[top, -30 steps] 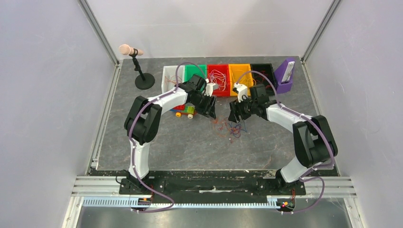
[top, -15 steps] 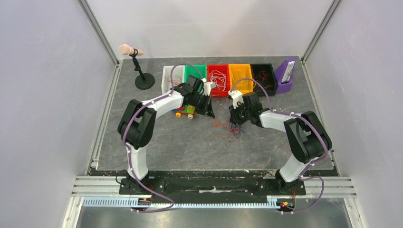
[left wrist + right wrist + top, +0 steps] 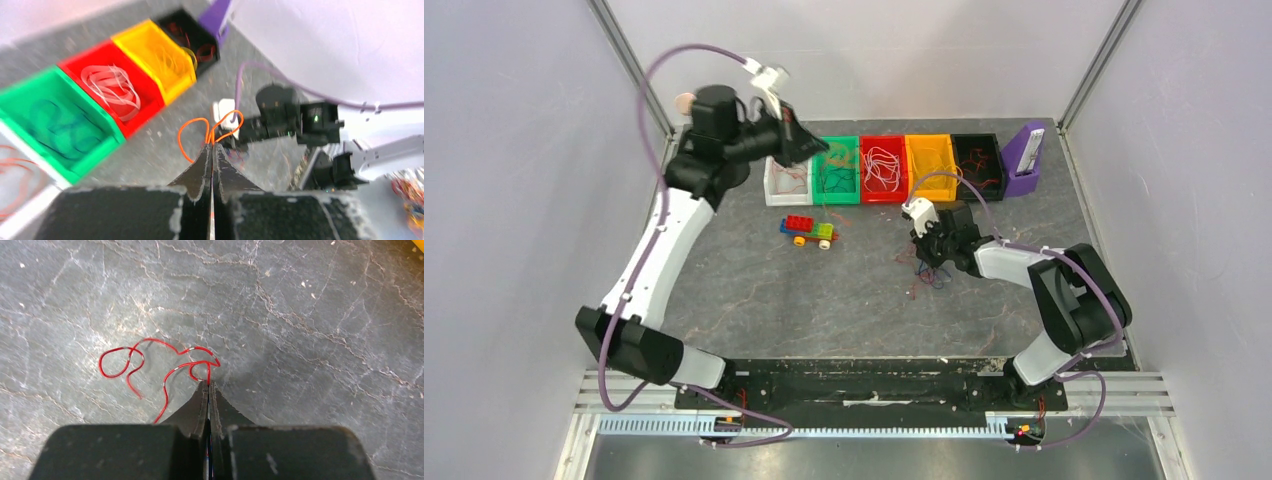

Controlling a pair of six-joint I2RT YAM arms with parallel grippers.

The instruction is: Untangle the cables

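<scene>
Above the counter [image 3: 754, 300] and near the bins [image 3: 929, 165], the left tool [image 3: 212, 150] hangs high, clamped tight on an orange cable [image 3: 181, 135]. The right tool [image 3: 208, 386], down low, is pinched closed on a red cable [image 3: 208, 372], with the tangled cables [image 3: 927, 277] just beside it.

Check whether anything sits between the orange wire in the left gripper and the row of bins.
Nothing visible does. The left gripper, shut on the orange wire, hangs in the air above the bins, whose tops are open. The toy car lies on the table, clear of that path.
</scene>
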